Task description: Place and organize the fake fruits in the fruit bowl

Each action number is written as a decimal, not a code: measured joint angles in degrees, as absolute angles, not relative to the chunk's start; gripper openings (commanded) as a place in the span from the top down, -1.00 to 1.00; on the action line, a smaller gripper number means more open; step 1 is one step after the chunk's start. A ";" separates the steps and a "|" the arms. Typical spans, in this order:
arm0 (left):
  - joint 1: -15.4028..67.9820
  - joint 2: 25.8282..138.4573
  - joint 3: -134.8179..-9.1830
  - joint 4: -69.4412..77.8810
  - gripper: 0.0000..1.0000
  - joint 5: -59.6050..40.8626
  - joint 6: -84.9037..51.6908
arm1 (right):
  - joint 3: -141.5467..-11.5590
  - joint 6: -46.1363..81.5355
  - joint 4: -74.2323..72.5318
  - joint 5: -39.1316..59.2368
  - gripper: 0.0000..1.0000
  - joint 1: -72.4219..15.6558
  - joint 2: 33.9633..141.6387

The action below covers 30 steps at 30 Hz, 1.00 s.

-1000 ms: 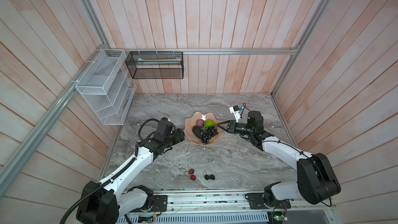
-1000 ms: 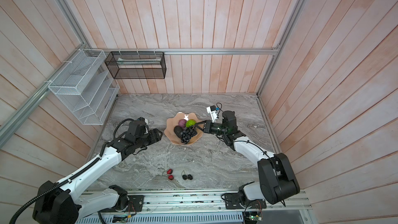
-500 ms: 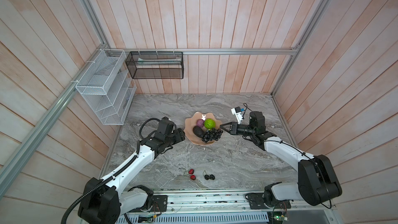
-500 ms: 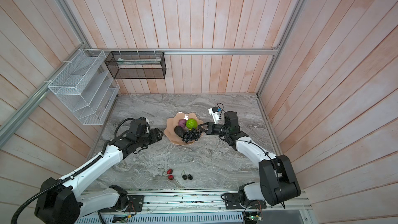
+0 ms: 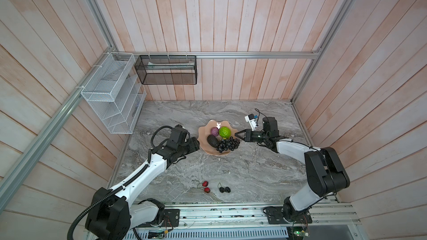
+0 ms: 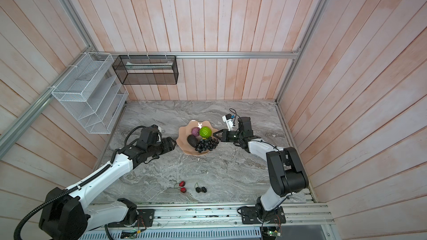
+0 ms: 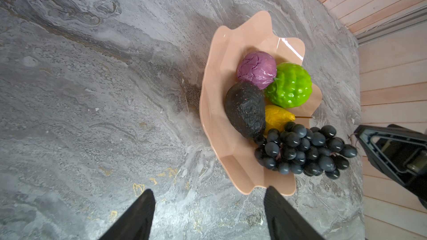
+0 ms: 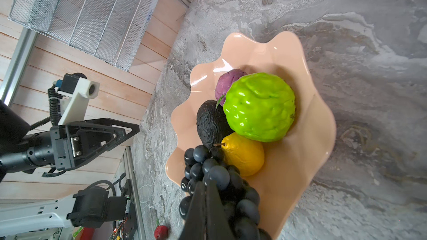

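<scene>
Within the wavy, glossy peach fruit bowl (image 7: 215,116), fake fruits (image 7: 288,85) are heaped. The left gripper (image 7: 209,191) is spread, and the right gripper (image 8: 205,188) is pressed together.

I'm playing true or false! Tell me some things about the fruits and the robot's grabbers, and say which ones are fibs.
1. The bumpy green fruit sits in the fruit bowl. True.
2. The red pair is in the bowl. False: it lies on the table, next to the black berry pair.
3. The left gripper is open and holds nothing. True.
4. The grape bunch lies on the table, far from the bowl. False: it rests in the bowl and hangs over the rim.
5. The right gripper is wide open. False: it is shut, right by the grape bunch.
</scene>
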<state>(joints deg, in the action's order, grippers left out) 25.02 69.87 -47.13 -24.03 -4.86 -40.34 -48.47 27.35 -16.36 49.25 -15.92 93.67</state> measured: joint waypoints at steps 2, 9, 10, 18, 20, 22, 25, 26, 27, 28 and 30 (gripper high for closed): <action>25.02 70.08 -47.18 -24.01 -0.53 -5.56 -40.12 | -48.84 26.65 -16.49 49.60 1.00 -15.92 94.91; 25.02 71.57 -47.18 -23.92 -0.52 -7.38 -40.07 | -50.94 24.91 -17.41 50.04 1.00 -15.92 100.33; 25.02 71.68 -47.18 -23.92 -0.52 -7.51 -40.10 | -51.40 24.80 -17.65 50.04 1.00 -15.92 101.03; 25.02 71.83 -47.18 -23.57 -0.51 -8.34 -40.10 | -54.68 23.97 -18.61 50.06 1.00 -15.92 104.29; 25.02 71.92 -47.18 -23.55 -0.51 -8.58 -40.10 | -55.18 23.97 -19.00 50.06 1.00 -15.92 104.90; 25.02 71.96 -47.18 -23.53 -0.51 -8.62 -40.10 | -55.66 23.94 -19.11 50.04 1.00 -15.92 105.41; 25.02 71.99 -47.18 -23.51 -0.51 -8.73 -40.10 | -56.51 23.92 -19.49 49.95 1.00 -15.92 106.10; 25.02 72.01 -47.18 -23.51 -0.52 -8.73 -40.10 | -57.06 23.88 -19.51 49.87 1.00 -15.92 106.52; 25.02 72.10 -47.18 -23.53 -0.52 -8.75 -40.10 | -57.74 23.79 -19.51 49.82 1.00 -15.92 107.02; 25.02 72.20 -47.18 -23.51 -0.52 -8.75 -40.10 | -58.46 23.77 -19.53 49.84 1.00 -15.97 107.63; 25.02 72.44 -47.18 -23.55 -0.51 -8.75 -40.10 | -59.77 23.75 -19.55 49.76 1.00 -16.19 108.62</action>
<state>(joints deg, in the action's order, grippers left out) 25.02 72.44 -47.18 -23.55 -8.75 -40.10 -59.77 23.75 -19.55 49.76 -16.19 108.62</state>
